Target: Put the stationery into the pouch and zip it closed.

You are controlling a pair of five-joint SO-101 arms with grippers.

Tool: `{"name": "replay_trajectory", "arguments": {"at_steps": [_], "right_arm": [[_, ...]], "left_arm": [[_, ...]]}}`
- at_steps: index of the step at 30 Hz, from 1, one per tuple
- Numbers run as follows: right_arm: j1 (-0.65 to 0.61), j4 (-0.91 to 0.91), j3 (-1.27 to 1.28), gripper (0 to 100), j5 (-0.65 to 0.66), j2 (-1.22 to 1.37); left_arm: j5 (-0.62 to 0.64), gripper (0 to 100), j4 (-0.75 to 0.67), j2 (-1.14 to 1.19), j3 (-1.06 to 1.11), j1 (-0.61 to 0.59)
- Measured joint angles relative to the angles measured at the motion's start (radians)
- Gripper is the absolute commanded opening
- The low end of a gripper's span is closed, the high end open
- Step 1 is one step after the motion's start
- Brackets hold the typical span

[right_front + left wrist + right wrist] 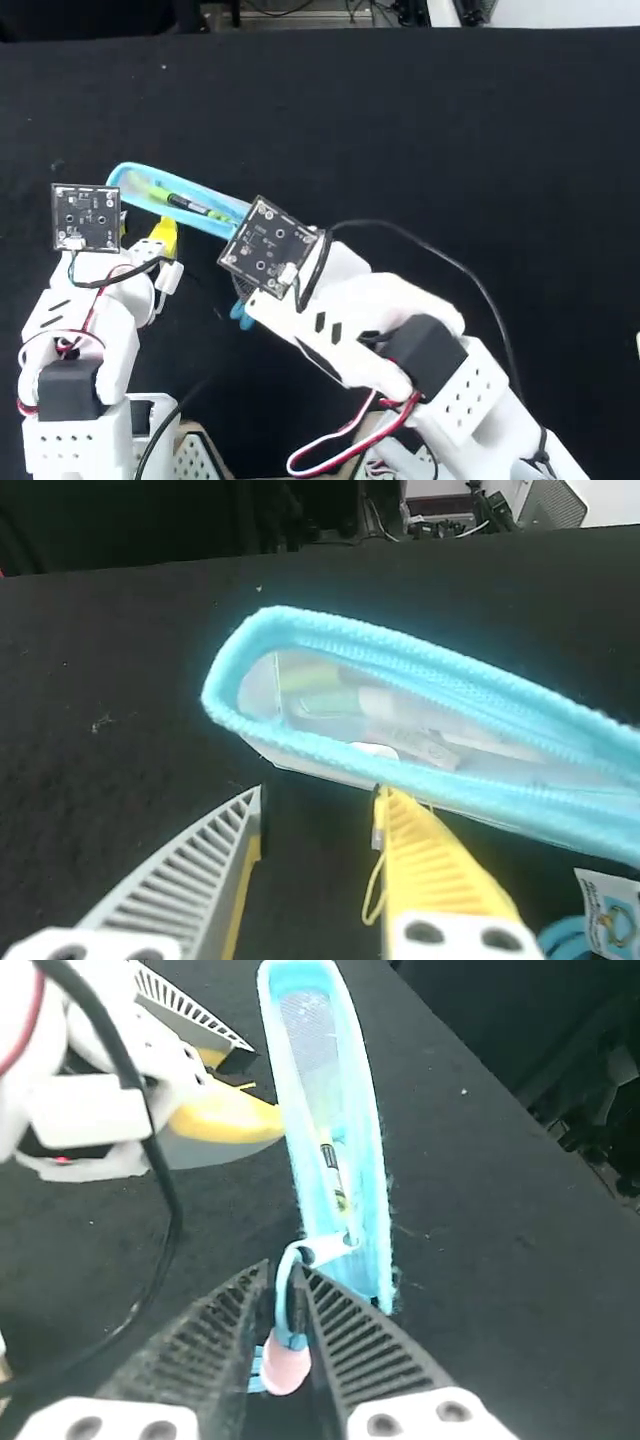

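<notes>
Both grippers were at the pouch [180, 203], which lay toward the table's [450, 130] left edge, its mouth unzipped and the stationery [333, 1175] inside. You were on the closing step. Your right gripper [285, 1272] was pinched onto the zip pull [293, 1305] at the pouch end farther from that edge. Your left gripper [320, 800] stood spread beside the pouch's side, gripping nothing. The next move, I judged, called for the left to clamp the pouch while the right drew the pull along the mouth. The right wrist view showed that pinch, which the high view hid beneath the arm. The left wrist view showed the gaping zip.
</notes>
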Motion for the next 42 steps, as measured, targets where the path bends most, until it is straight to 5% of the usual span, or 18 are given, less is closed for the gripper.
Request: {"name": "replay_trajectory", "arguments": {"at_steps": [14, 26, 42], "right_arm": [[-0.006, -0.074, 0.028, 1.1, 0.0, -0.077], [-0.006, -0.097, 0.028, 1.1, 0.072, -0.077], [0.052, -0.098, 0.028, 1.1, 0.08, -0.077]], "left_arm": [[0.094, 19, -0.253, 0.0, 0.155, 0.06], [0.129, 28, 0.094, 0.002, 0.106, 0.199], [0.14, 29, 0.109, 0.0, 0.106, 0.334]]}}
